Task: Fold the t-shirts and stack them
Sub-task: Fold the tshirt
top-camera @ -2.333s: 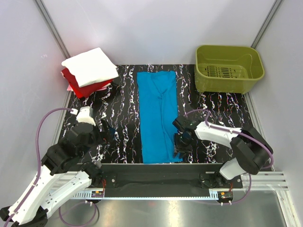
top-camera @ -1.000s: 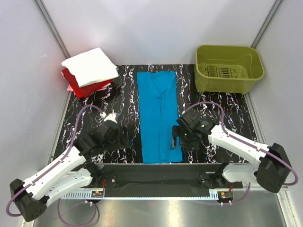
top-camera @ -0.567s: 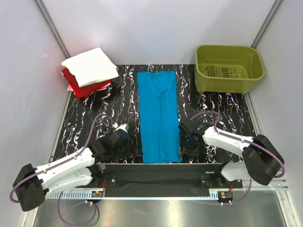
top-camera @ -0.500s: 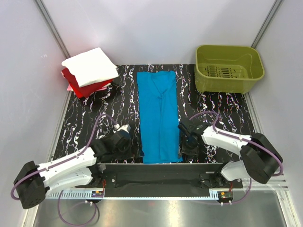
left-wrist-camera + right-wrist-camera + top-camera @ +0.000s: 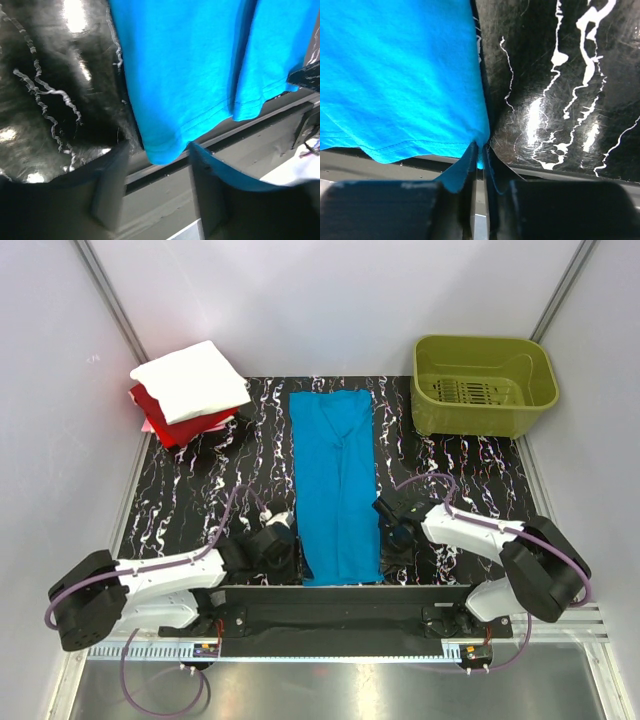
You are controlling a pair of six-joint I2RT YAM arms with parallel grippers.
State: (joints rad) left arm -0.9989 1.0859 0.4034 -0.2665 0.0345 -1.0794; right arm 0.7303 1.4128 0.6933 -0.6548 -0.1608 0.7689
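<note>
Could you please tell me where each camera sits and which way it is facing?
Top external: above and behind the bases, looking down on the table, turquoise t-shirt, white t-shirt on the red t-shirt, and olive-green basket; left arm and right arm show.
Left wrist: looks along the open left gripper at the shirt's near left corner.
Right wrist: looks at the right gripper pinching the near right corner.
Shared: both wrist views show the shirt's near hem.
</note>
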